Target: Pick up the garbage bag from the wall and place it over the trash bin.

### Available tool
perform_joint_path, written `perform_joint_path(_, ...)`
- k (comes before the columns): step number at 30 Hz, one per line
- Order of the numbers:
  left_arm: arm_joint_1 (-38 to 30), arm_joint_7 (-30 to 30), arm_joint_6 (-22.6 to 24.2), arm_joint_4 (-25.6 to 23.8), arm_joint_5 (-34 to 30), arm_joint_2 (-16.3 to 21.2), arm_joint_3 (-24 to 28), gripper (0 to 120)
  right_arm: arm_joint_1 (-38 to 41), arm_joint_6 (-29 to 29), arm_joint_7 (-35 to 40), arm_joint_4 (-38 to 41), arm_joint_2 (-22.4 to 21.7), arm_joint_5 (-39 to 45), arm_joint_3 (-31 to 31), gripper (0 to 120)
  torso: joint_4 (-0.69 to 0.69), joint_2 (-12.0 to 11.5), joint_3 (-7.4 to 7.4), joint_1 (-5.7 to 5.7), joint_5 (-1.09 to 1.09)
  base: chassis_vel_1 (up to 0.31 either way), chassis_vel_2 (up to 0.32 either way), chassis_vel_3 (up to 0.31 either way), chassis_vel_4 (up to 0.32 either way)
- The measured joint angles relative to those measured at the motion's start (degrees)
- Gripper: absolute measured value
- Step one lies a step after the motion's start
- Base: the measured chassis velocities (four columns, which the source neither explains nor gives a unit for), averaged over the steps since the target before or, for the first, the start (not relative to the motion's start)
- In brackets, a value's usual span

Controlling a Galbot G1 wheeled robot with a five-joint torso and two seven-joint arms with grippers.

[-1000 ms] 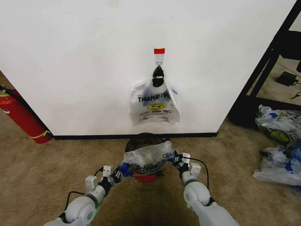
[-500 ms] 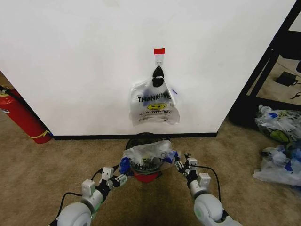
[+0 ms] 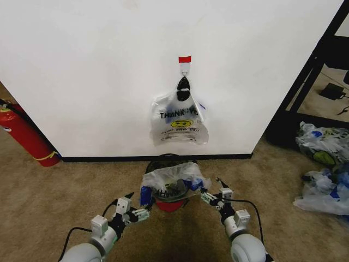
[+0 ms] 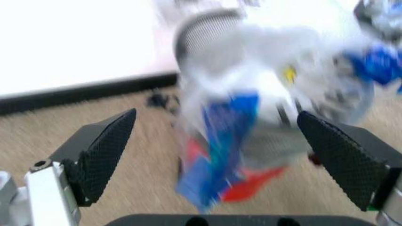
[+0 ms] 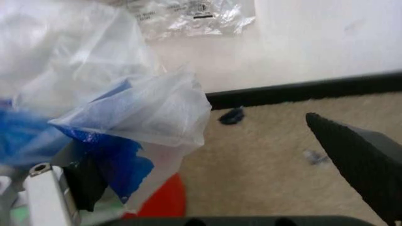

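left gripper (image 3: 132,206): low, jaws spread wide | right gripper (image 3: 211,191): low, jaws spread wide

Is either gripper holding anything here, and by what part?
Nothing is held. Left gripper and right gripper are open beside the garbage bag, draped over the trash bin.

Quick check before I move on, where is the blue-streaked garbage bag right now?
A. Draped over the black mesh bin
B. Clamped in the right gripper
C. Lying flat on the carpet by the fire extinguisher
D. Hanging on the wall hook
A: the garbage bag sits over the trash bin, with the left gripper and right gripper open beside it.
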Motion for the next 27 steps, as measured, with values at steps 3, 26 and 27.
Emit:
perform_joint_path(3, 0.42, -0.25, 0.13, -1.8, -1.41, 0.58, -1.97, 100, 0.42, 1.23, -5.05, -1.41, 0.16, 7.05, 0.84, 100, 0.0, 0.0, 0.0, 0.0, 0.0, 0.0, 0.0, 0.0, 0.0)
perform_joint_path(26, -10.1, -2.02, 5.7, -2.46, -2.69, 2.65, 2.53, 100, 2.09, 11.94, -35.74, -11.44, -1.69, 11.66, 7.38, 100, -0.01, 0.0, 0.0, 0.0, -0.01, 0.0, 0.0, 0.0, 0.0)
perform_joint_path(27, -11.23, -2.02, 5.99, -2.21, -2.81, 3.25, 2.79, 100, 1.99, 11.29, -32.56, -11.11, -1.69, 9.16, 7.04, 100, -0.01, 0.0, 0.0, 0.0, -0.03, 0.0, 0.0, 0.0, 0.0)
